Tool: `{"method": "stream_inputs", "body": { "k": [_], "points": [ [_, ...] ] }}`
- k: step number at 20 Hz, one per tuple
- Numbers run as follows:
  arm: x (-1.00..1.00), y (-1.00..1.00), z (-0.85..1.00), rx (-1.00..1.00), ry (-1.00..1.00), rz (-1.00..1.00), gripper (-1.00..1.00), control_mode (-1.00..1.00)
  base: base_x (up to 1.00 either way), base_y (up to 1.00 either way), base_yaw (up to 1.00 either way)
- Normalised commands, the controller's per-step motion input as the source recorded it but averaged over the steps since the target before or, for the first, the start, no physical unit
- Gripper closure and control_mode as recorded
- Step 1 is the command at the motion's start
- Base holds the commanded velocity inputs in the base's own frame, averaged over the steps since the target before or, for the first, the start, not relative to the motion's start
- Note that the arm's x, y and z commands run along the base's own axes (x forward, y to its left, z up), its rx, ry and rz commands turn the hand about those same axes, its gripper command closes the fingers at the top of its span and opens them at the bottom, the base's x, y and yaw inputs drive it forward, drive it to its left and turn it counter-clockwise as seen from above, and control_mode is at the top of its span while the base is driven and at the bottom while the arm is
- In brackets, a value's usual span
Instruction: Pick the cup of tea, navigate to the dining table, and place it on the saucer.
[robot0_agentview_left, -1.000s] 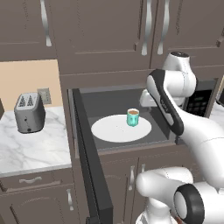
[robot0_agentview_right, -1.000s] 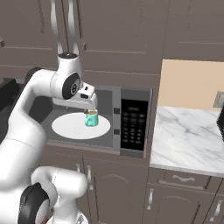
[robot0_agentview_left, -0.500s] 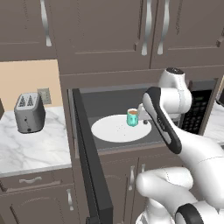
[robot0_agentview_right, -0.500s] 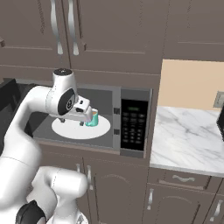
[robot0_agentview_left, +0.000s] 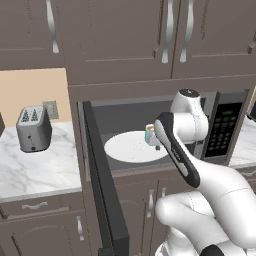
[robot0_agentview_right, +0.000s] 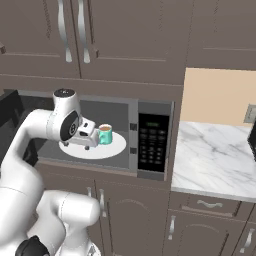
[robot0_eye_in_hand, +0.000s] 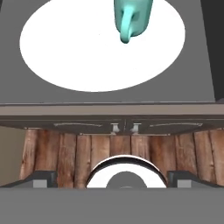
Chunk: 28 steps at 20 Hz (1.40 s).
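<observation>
Reaching into the open microwave (robot0_agentview_right: 150, 137) with my fingers (robot0_agentview_right: 89, 135) spread wide, I see the cup of tea (robot0_agentview_right: 105, 134) on the white plate (robot0_agentview_left: 131, 148), just beyond them, handle toward me, so I should straddle the body squarely before closing.

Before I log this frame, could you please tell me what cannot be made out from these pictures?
- Cup of tea: in the left base view the gripper's hand covers its right part; in the hand view the top edge cuts it off, so the tea is unseen there.
- Gripper: its fingers are too small and dark in the right base view to judge any contact.
- Microwave interior: the back is shadowed.
</observation>
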Motion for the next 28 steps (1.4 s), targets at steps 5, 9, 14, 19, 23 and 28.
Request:
{"method": "stream_inputs", "body": {
  "k": [5, 9, 14, 19, 23, 28],
  "points": [
    [0.33, 0.07, -0.06, 0.0, -0.05, -0.08, -1.0, -1.0, 0.0, 0.0, 0.0],
    [0.54, 0.0, -0.09, 0.0, -0.01, -0.18, -1.0, -1.0, 0.0, 0.0, 0.0],
    [0.5, 0.0, -0.06, 0.0, 0.0, -0.23, -1.0, -1.0, 0.0, 0.0, 0.0],
    [0.45, 0.0, -0.03, 0.0, 0.0, -0.28, -1.0, -1.0, 0.0, 0.0, 0.0],
    [0.13, -0.23, -0.33, 0.0, 0.0, -0.19, -1.0, -1.0, 0.0, 0.0, 0.0],
    [0.0, -0.33, -0.32, 0.0, 0.0, -0.09, -1.0, -1.0, 0.0, 0.0, 0.0]
  ]
}}
